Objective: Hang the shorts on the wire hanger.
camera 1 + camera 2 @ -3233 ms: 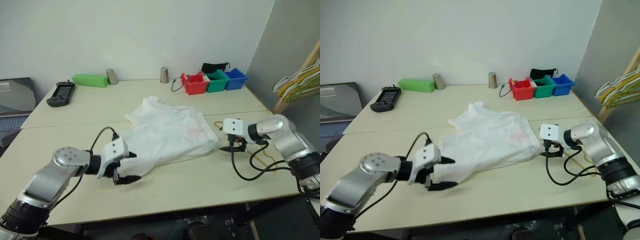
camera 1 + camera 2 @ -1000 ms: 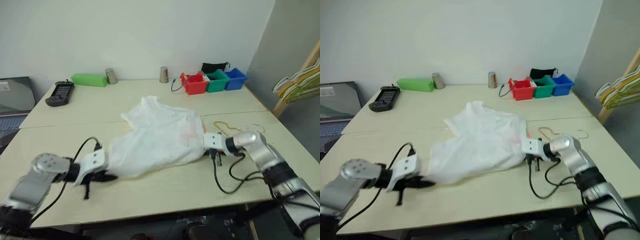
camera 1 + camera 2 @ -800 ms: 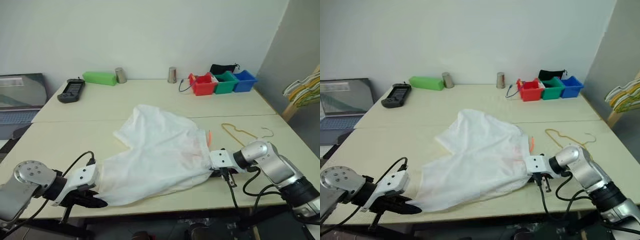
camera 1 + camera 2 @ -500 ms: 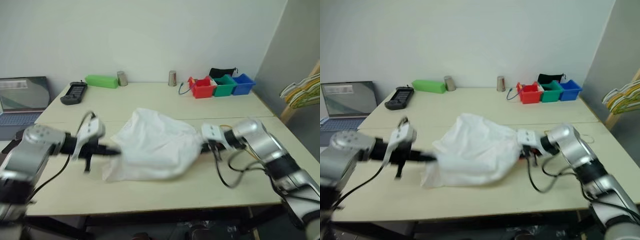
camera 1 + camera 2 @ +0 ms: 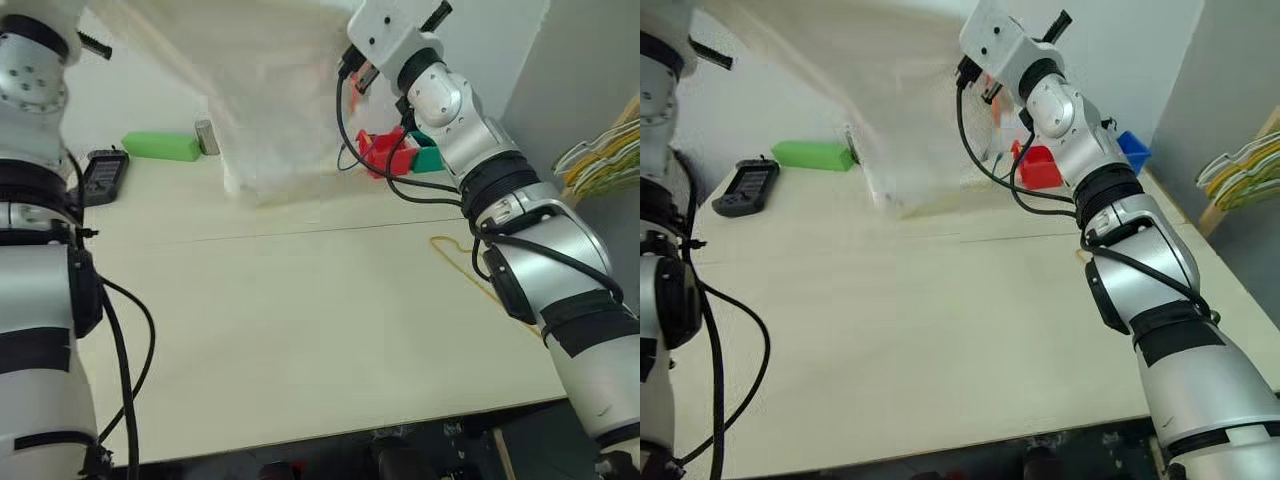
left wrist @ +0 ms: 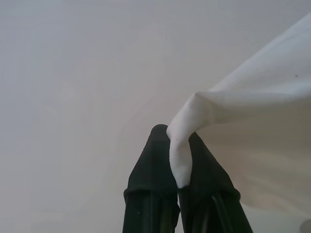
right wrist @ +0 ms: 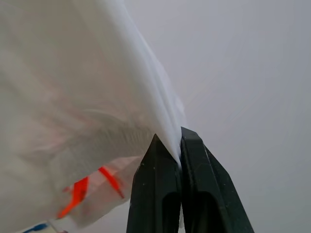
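Observation:
The white shorts (image 5: pixel 265 95) hang in the air above the far side of the table, stretched between my two raised arms. The left wrist view has my left gripper (image 6: pixel 177 139) shut on a folded edge of the shorts (image 6: pixel 252 111). My right gripper (image 7: pixel 171 138) is pinched shut on another edge of the shorts (image 7: pixel 73 97), near an orange-red mark (image 7: pixel 77 194). The right arm's white wrist block (image 5: pixel 385 30) sits high at the shorts' right side. The yellowish wire hanger (image 5: pixel 452 247) lies flat on the table (image 5: pixel 300 330), right of centre, partly behind my right forearm.
Along the table's far edge stand a green box (image 5: pixel 160 147), a metal cup (image 5: pixel 207 137), a black handheld device (image 5: pixel 100 172) and red (image 5: pixel 380 155) and green (image 5: pixel 428 158) bins. A rack of hangers (image 5: pixel 600 160) is off the table's right side.
Both arms have swung up high and lifted the shorts off the table into the air. The camera view has also shifted.

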